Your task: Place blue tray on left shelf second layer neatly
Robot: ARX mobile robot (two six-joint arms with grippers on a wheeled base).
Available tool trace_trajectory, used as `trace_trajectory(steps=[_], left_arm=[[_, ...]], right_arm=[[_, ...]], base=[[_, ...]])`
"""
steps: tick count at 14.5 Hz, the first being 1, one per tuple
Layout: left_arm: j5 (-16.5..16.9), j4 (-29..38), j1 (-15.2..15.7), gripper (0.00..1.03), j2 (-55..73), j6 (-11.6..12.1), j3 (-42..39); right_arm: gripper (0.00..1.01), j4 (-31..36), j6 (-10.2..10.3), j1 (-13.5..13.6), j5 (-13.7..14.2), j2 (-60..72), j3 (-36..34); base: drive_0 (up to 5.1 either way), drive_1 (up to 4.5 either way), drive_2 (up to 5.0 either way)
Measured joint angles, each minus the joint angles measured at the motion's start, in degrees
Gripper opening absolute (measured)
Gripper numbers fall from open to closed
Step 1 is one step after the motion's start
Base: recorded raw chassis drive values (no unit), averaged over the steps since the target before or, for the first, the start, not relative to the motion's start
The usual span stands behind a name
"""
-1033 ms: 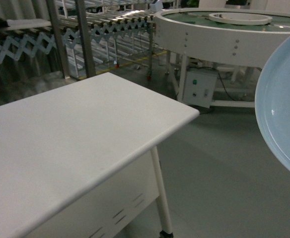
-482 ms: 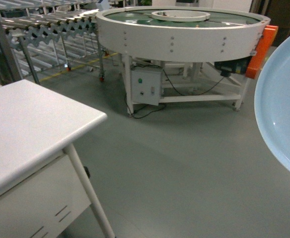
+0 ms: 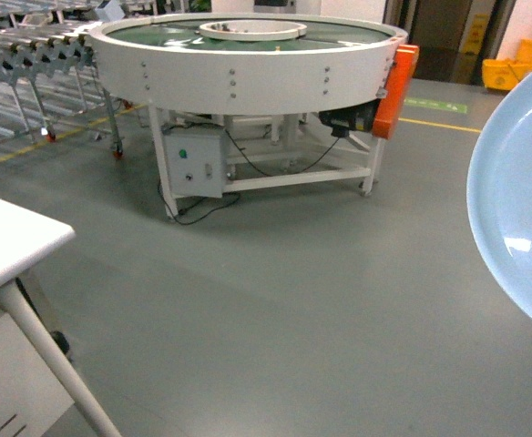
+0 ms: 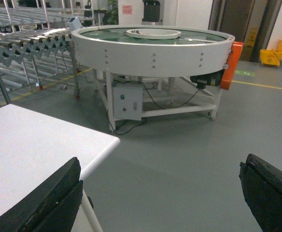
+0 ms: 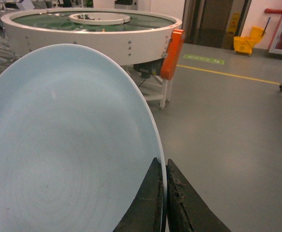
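The right hand [image 5: 163, 193] is clamped on the rim of the blue tray [image 5: 68, 145], with the two dark fingers pinching the edge from either side; the tray is carried in the air, tilted toward upright, at the right edge of the head view [image 3: 521, 191]. The left hand [image 4: 160, 193] is spread wide with nothing between its fingers. Only a leg and caster of the shelf are visible, at the right edge of the right wrist view, so the placing step is judged not yet begun and the robot is in transit across the grey floor [image 3: 275, 291]. Risk one: the grip covers only a small part of a glossy rim, so a jolt of the base could let the tray pivot or slide out (a drop onto the floor would likely follow). Risk two: the tray juts out to the right, beyond what the head camera shows, so its far edge could strike something unseen while the base turns. Risk three: the white table [image 4: 30, 154] corner lies near the left hand, and the round conveyor [image 3: 248, 55] stands ahead; a tight turn could clip either
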Motion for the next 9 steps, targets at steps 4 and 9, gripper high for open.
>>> trace_trajectory(steps=[4, 9], left_arm=[[0.07, 0.02, 0.0, 0.98, 0.0, 0.02, 0.0], [0.13, 0.0, 0.0, 0.98, 0.0, 0.02, 0.0]], right_arm=[[0.02, -0.04, 0.0, 0.0, -0.22, 0.04, 0.02], [0.02, -0.22, 0.0, 0.0, -0.22, 0.04, 0.02]], base=[[0.7, 0.22, -7.0], [1.3, 0.68, -6.5]])
